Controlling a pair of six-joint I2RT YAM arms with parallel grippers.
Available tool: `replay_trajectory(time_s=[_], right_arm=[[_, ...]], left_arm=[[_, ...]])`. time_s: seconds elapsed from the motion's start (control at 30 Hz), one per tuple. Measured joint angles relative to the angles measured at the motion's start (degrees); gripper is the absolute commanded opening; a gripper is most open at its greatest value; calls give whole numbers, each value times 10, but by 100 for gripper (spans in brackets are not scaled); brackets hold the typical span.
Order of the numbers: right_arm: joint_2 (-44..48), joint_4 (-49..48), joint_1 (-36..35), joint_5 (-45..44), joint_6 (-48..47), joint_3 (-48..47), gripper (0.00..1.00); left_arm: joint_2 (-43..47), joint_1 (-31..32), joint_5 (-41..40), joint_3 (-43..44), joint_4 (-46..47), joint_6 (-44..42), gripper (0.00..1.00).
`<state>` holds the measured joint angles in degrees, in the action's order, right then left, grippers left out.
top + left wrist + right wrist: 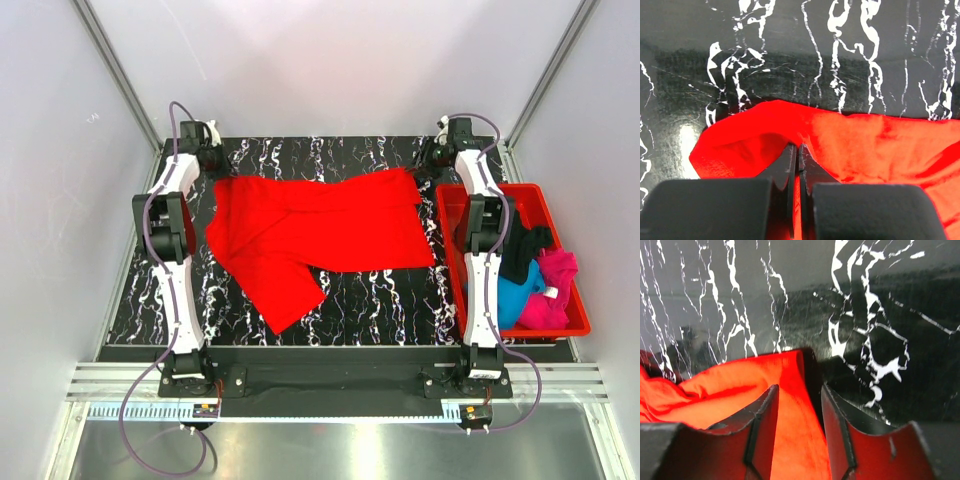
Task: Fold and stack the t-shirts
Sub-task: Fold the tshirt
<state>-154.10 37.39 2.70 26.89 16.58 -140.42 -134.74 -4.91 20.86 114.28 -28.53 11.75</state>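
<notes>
Red t-shirt point(880, 145) cut off by right and bottom edges in left wrist view. Same shirt cut off by left and bottom edges in right wrist view, its folds blurred there. Bit of cloth hidden under pressed-together fingers of left gripper point(799, 150). Cloth low between fingers of right gripper point(797, 390) cut off by bottom edge. Both sets of fingertips too small to be made out in top view. Blue t-shirt point(515, 300) in red bin point(548, 200) partly hidden by right arm point(487, 250), black t-shirt point(522, 250) and pink t-shirt point(555, 290). Left part of bin hidden by same arm.

Bin point(520, 190) walls right; tabletop point(380, 300) free before red t-shirt point(320, 225).
</notes>
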Motion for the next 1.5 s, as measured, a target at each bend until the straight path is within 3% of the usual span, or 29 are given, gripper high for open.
replay_trajectory(time_s=[0.03,0.07,0.1,0.23,0.43,0.67,0.87,0.97,1.1,1.37,1.5], right_arm=[[-5,0,0,0,3,-7,45],[-7,0,0,1,7,-8,43],[-8,0,0,1,11,-8,43],[-4,-3,0,-9,33,0,43],[43,9,0,-83,72,55,43],[128,60,-9,-190,95,117,40],[179,83,-42,-254,103,172,38],[185,86,-59,-264,104,200,37],[185,91,-68,-274,99,226,36],[186,89,-65,-279,98,245,35],[195,88,-65,-280,98,261,35]], left_arm=[[-5,-2,0,5,-2,2,17],[-10,-3,0,12,-5,2,39],[-16,-5,-1,22,-10,2,46],[-16,-10,-33,29,-25,3,58],[99,-7,-140,-84,-46,-7,57],[299,47,-129,-234,-14,-61,54],[280,86,-102,-286,1,-116,52],[241,86,-103,-287,-21,-133,50],[223,86,-144,-287,-78,-128,54],[395,79,-191,-427,-81,-50,53],[432,77,-184,-467,-64,-46,50]])
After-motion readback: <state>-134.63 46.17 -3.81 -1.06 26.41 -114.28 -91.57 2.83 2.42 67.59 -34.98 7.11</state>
